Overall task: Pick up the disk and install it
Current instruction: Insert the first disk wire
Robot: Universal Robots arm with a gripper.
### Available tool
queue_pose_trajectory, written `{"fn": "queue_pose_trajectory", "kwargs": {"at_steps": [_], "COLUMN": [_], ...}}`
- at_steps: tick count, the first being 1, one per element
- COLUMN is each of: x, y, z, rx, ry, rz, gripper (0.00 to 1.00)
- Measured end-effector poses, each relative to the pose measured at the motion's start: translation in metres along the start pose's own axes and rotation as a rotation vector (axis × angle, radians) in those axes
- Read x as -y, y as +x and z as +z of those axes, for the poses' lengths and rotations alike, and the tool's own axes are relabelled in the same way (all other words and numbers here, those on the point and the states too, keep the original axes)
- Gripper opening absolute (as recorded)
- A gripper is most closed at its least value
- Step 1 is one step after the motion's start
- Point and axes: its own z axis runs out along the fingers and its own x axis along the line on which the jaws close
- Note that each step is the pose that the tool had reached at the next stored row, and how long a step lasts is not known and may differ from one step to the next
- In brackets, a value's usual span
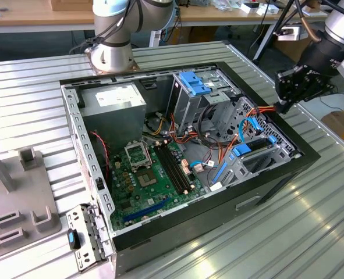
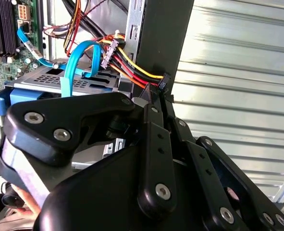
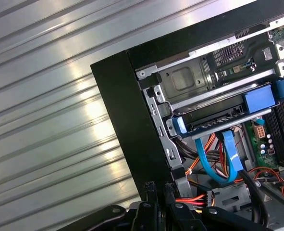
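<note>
Flat silver-grey disk (image 3: 218, 115) with blue rails apparently seated already in bay at front corner of open black computer case (image 1: 309, 156). Black gripper (image 2: 156, 96), fingers nearly together, pinching black connector (image 2: 163, 83) of red-yellow power cable, seemingly unplugged.

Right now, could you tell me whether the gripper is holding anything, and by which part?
The gripper is shut on the cable bundle's black connector, pinching it at the case edge.

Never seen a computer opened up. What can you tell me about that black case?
The black metal case lies on its side on the ribbed table, side panel off. Inside: green motherboard, grey power supply, drive cages with blue brackets, coloured cables. The gripper is at its rim on the exterior view's right.
</note>
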Motion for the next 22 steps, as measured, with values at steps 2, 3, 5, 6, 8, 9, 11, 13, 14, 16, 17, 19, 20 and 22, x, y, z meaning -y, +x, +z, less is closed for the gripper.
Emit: {"fn": "queue_pose_trajectory", "kwargs": {"at_steps": [2, 3, 5, 6, 8, 9, 11, 13, 14, 16, 17, 19, 20, 22], "x": [-0.0004, -0.0015, -0.0038, -0.0053, -0.0097, -0.0115, -0.0119, -0.0119, -0.0119, -0.0118, -0.0118, -0.0117, -0.0115, -0.0111], "y": [-0.0013, -0.0034, -0.0082, -0.0116, -0.0218, -0.0263, -0.0272, -0.0273, -0.0273, -0.0273, -0.0273, -0.0273, -0.0273, -0.0273], "z": [-0.0004, -0.0005, -0.0005, -0.0006, -0.0008, -0.0009, -0.0010, -0.0010, -0.0009, -0.0021, -0.0025, -0.0040, -0.0061, -0.0127], "rx": [-0.0006, -0.0017, -0.0037, -0.0051, -0.0089, -0.0099, -0.0112, -0.0128, -0.0145, -0.0188, -0.0194, -0.0211, -0.0217, -0.0224], "ry": [0.0000, 0.0004, 0.0015, 0.0020, 0.0036, 0.0042, 0.0041, 0.0040, 0.0040, 0.0045, 0.0046, 0.0050, 0.0061, 0.0076], "rz": [0.000, 0.000, 0.000, 0.000, -0.001, 0.000, 0.016, 0.039, 0.062, 0.125, 0.135, 0.160, 0.176, 0.191], "gripper": [0.16, 0.16, 0.16, 0.16, 0.16, 0.16, 0.16, 0.16, 0.16, 0.16, 0.16, 0.16, 0.16, 0.16]}}
